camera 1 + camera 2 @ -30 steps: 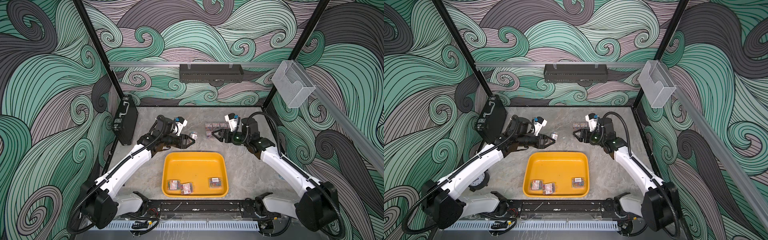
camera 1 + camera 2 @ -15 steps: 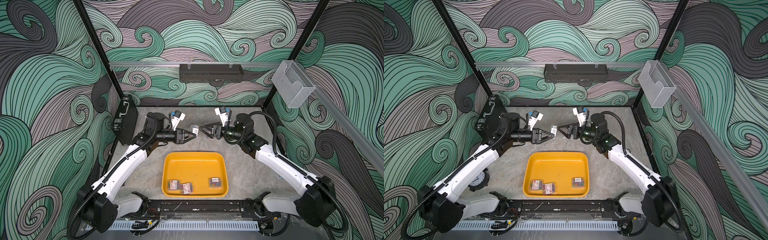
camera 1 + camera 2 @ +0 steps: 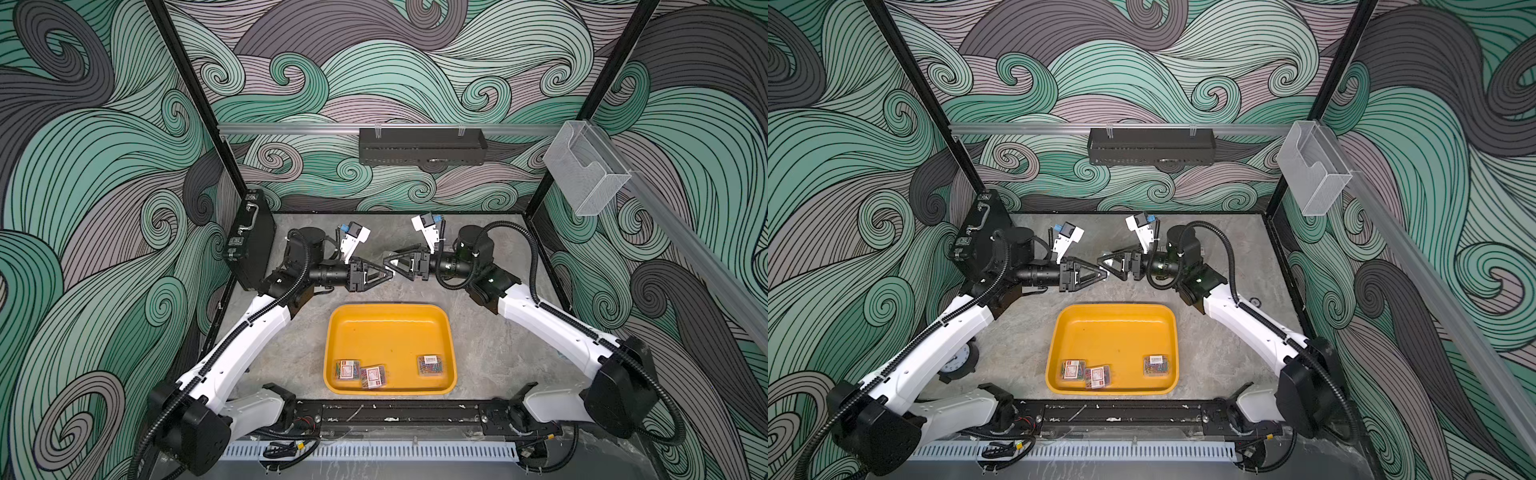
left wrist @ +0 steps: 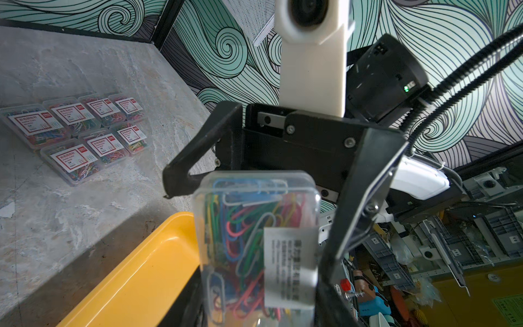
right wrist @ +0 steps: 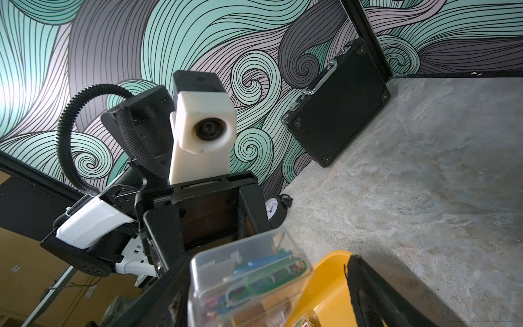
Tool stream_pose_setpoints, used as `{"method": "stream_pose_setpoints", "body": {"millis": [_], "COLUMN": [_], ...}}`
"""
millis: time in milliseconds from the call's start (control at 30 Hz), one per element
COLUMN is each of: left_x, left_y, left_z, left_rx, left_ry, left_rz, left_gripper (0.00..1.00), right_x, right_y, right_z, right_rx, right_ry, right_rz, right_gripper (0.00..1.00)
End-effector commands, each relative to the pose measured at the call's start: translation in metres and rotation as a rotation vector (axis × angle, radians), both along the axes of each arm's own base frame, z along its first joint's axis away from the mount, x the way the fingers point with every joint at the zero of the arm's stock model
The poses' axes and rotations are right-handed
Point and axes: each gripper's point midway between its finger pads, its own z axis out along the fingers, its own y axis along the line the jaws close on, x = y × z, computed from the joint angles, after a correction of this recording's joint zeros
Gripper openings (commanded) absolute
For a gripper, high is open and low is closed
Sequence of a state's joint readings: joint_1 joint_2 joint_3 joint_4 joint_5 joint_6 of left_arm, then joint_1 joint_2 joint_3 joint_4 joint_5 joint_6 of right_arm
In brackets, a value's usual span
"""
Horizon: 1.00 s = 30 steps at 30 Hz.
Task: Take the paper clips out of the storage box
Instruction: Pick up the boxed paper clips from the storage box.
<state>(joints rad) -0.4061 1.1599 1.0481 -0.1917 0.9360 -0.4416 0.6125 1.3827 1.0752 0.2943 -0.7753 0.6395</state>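
Note:
My left gripper [image 4: 260, 311] is shut on a clear box of paper clips [image 4: 254, 240], held in the air behind the yellow storage box [image 3: 390, 309]. My right gripper [image 5: 263, 283] faces it tip to tip and stands open around the same box of paper clips [image 5: 246, 283], with a gap showing at one finger [image 5: 368, 294]. In both top views the left gripper [image 3: 386, 277] and the right gripper [image 3: 388, 262] meet mid-table. Three more boxes of paper clips [image 3: 372, 375] lie at the storage box's near end. Several boxes of paper clips [image 4: 79, 133] sit in rows on the table.
A black briefcase [image 3: 249, 237] leans against the left wall. A small clock [image 3: 955, 361] lies by the left arm. A clear wall holder [image 3: 586, 166] hangs at the right, and a black shelf [image 3: 422, 145] on the back wall.
The right arm has swung towards the left and they now meet tip to tip. The right gripper has come to the left's box, and its jaws have opened wider around it.

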Motion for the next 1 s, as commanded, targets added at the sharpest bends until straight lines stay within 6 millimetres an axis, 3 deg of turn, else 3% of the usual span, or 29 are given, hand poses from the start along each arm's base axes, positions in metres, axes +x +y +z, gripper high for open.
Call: {"method": "stream_pose_setpoints", "body": {"millis": [0, 433, 567, 833, 967], "left_x": [-0.008, -0.006, -0.005, -0.005, 0.007], "left_y": [0.001, 0.000, 0.001, 0.007, 0.026], "left_z": [0.019, 0.018, 0.016, 0.010, -0.015], "left_rx": [-0.045, -0.051, -0.046, -0.003, 0.151], "left_ry": [-0.059, -0.067, -0.063, -0.064, -0.027], "left_rz": [-0.034, -0.036, -0.029, 0.016, 0.173], "left_gripper": [0.46, 0.46, 0.47, 0.62, 0.68], "right_x": [-0.010, -0.013, -0.012, -0.001, 0.014], "right_y": [0.005, 0.010, 0.010, 0.010, 0.005], "right_z": [0.025, 0.032, 0.032, 0.017, -0.008], "right_rx": [0.084, 0.149, 0.143, 0.066, -0.054], "right_ry": [-0.040, -0.028, -0.024, 0.002, 0.034], "right_rz": [0.068, 0.122, 0.119, 0.052, -0.043], "right_gripper": [0.82, 0.55, 0.51, 0.48, 0.48]}}
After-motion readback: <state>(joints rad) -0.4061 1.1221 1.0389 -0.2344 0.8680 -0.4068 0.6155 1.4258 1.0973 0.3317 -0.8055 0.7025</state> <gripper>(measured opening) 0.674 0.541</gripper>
